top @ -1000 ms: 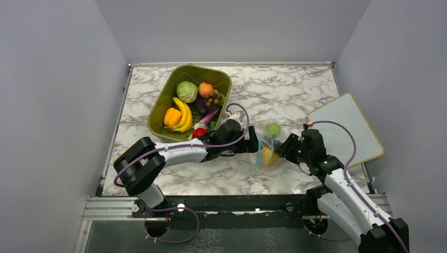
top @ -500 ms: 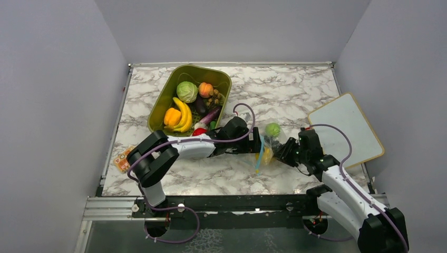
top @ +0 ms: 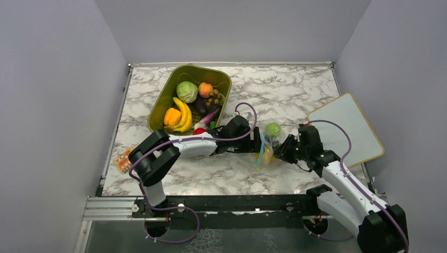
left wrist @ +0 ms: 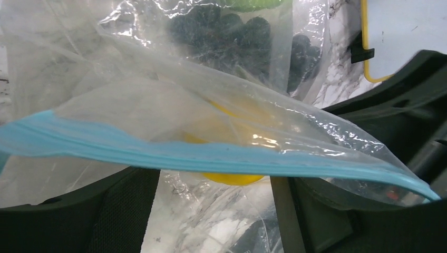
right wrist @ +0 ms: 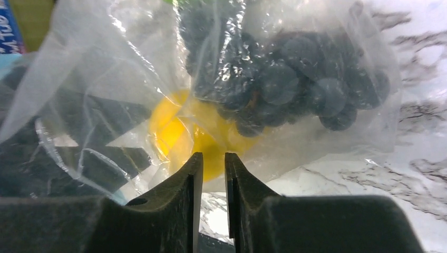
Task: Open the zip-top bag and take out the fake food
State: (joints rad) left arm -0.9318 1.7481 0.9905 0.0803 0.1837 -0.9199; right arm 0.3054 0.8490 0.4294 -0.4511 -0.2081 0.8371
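The zip-top bag (top: pixel 266 149) lies between both arms on the marble, its blue strip (top: pixel 258 155) toward the left arm. In the left wrist view the strip (left wrist: pixel 211 158) runs across the wide gap of my open left gripper (left wrist: pixel 216 185). Fake food shows through the plastic: a yellow piece (left wrist: pixel 232 178) and a dark bunched piece (left wrist: pixel 226 37). A light green round piece (top: pixel 273 129) sits at the bag's far side. My right gripper (right wrist: pixel 213 156) has its jaws almost together on the bag's lower edge, by the yellow piece (right wrist: pixel 179 132) and below the dark bunch (right wrist: pixel 295 79).
A green bin (top: pixel 158 113) at the back left holds a cabbage, banana bunch, orange pepper and other toy produce. A white board with a yellow rim (top: pixel 348 129) lies at the right. A small orange packet (top: pixel 123 159) sits near the left edge.
The left arm has reached further right, bringing its jaws around the bag's blue strip and narrowing them. The right jaws have narrowed onto the bag's edge.
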